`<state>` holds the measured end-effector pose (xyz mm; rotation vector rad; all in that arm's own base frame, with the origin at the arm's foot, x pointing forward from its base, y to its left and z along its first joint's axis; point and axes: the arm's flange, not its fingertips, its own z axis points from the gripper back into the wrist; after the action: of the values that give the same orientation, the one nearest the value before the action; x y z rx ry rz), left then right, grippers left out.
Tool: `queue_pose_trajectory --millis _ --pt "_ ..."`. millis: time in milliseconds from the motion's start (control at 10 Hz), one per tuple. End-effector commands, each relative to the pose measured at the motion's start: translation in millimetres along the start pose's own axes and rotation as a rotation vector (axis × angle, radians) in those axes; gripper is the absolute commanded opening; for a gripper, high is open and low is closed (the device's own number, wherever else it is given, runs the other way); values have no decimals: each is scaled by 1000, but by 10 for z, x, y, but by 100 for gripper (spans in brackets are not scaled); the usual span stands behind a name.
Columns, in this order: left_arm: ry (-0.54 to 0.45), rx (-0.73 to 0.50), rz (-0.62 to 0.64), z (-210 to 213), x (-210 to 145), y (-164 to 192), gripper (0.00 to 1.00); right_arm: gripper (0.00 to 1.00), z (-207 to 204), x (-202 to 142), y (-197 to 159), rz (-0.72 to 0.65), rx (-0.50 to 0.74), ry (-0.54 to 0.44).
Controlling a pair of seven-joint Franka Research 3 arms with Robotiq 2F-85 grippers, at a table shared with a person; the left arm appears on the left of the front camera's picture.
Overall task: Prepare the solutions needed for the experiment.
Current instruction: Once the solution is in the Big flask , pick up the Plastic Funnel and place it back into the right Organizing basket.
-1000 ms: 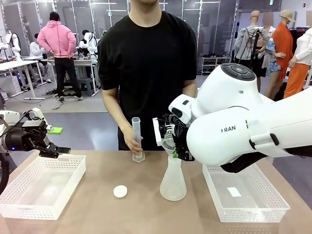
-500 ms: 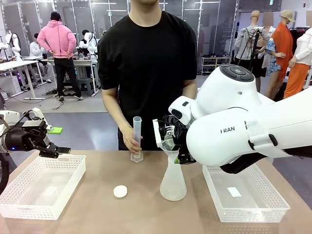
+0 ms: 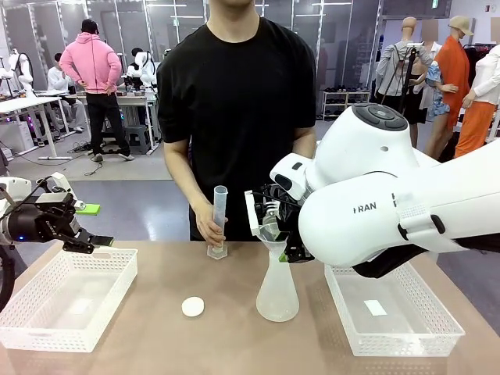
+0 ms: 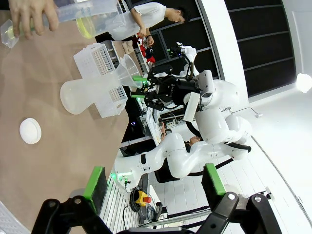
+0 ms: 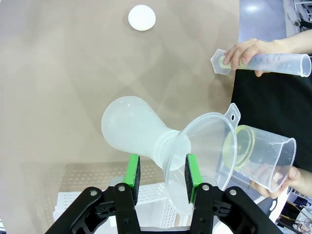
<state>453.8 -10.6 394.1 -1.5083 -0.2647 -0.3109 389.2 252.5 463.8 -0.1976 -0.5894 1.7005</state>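
Front view: our right gripper sits at the funnel atop the conical flask, half hidden by its own arm. Our left gripper hangs over a white basket.

Left wrist view: it is spread wide and empty.

Right wrist view: green pads flank the funnel; we cannot tell if they press it. The pale yellow solution lies in a beaker, held by a person's hand just beside the funnel.

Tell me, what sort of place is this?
Probably a robotics lab staging a chemistry task: white robot arms at a table, a plastic flask with funnel, other workbenches behind.
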Motion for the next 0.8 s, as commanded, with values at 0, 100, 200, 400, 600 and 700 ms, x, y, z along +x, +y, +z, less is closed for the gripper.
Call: queue_pose_trajectory --millis 0,100,200,400,600,700 --pt "-2 10 -7 -10 14 -22 100 48 11 1 -3 -1 -5 -2" --pt "-2 10 -7 -10 14 -22 100 48 11 1 -3 -1 -5 -2" --pt "-2 10 -7 -10 14 -22 100 48 11 1 -3 -1 -5 -2" --pt "-2 10 -7 -10 14 -22 100 48 111 37 8 -12 -6 21" --pt "-2 10 -7 -10 14 -22 100 48 227 -7 -40 -7 -39 35" --pt "-2 10 -7 -10 14 -22 100 48 266 -33 -78 -20 -69 35"
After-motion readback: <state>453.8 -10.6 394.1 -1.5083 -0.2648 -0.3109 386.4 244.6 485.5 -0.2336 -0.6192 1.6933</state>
